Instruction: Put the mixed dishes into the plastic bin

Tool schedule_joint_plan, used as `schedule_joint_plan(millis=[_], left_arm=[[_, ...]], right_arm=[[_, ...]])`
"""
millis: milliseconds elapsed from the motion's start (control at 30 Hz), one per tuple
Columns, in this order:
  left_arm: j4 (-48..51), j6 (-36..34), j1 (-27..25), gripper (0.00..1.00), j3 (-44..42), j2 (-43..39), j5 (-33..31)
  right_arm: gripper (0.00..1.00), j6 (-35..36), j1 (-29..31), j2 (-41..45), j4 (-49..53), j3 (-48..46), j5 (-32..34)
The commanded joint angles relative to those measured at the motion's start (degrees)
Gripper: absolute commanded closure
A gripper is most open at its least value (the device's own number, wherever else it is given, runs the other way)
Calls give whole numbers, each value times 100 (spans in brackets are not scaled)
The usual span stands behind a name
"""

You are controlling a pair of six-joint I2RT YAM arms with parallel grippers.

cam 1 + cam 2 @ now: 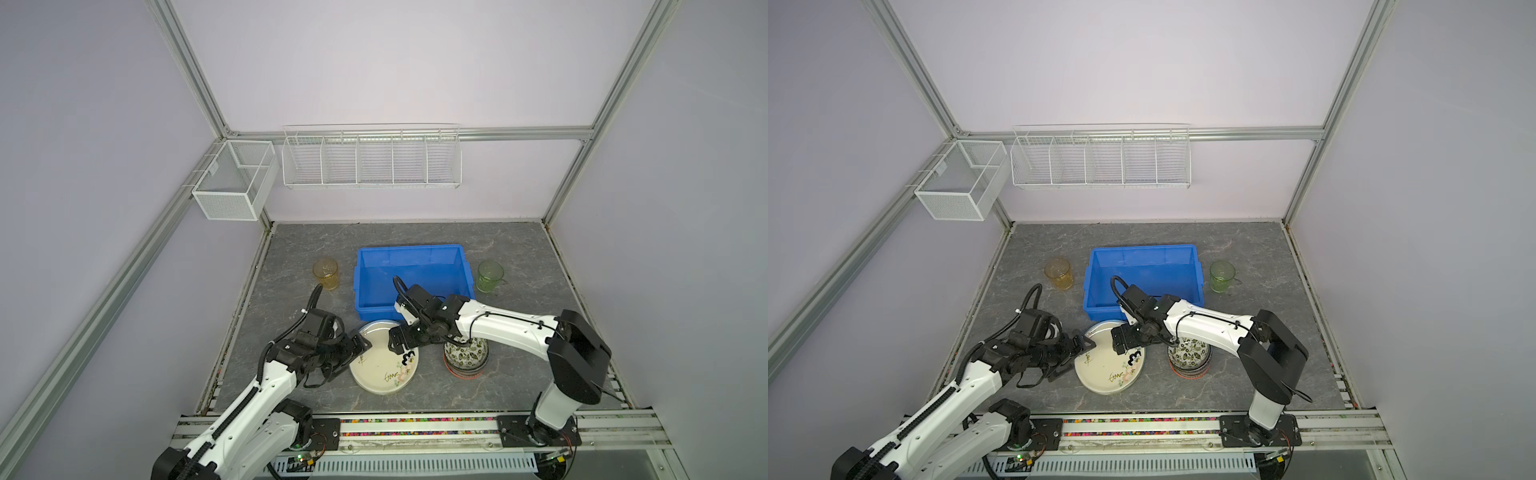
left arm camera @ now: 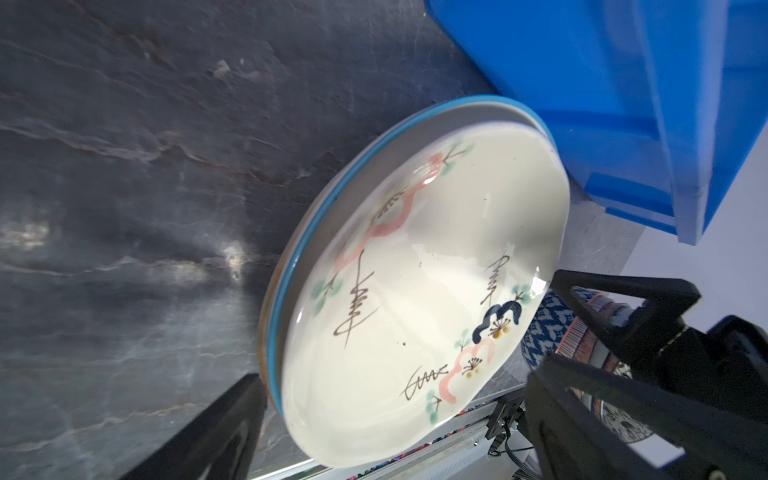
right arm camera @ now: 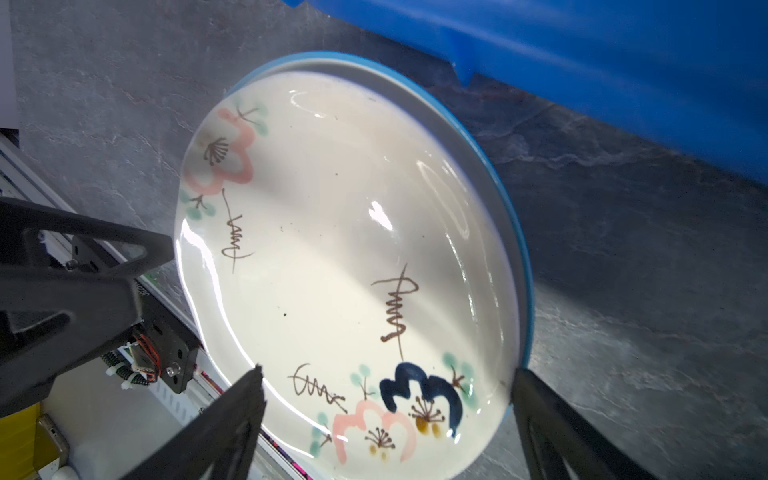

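Two white arms bend low over the grey marbled tabletop, the left gripper spread wide at 9 o'clock of the glossy round cream plate, the right gripper likewise spread above its 1 o'clock rim, the plate lying just beside the blue plastic bin, at its 6 o'clock.

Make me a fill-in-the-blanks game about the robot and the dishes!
The plastic bin is colored ____. In both top views, the amber cup stands on the bin's ____ side. The left pincer and right pincer flank the cream plate with jaws ____.
Missing words: blue, left, open.
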State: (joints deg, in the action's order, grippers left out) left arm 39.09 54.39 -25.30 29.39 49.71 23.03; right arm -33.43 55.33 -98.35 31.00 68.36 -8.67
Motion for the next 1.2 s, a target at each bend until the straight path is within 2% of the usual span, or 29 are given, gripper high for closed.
schedule_joint_plan(millis=[0,300,800,1033,1167], left_arm=[[-143,72,-28,3,9,-17,106],[-244,80,-28,3,-47,29,191],[-231,52,-28,4,-232,-14,141],[-218,135,-28,21,-164,-293,115],[-217,143,-28,26,-118,-364,106]], right_arm=[[6,-4,34,2,-146,37,-227],[6,-23,36,-147,-234,54,-467],[6,58,120,-448,-76,248,-467],[6,22,144,-472,-128,274,-538],[6,-5,142,-457,-190,296,-631]])
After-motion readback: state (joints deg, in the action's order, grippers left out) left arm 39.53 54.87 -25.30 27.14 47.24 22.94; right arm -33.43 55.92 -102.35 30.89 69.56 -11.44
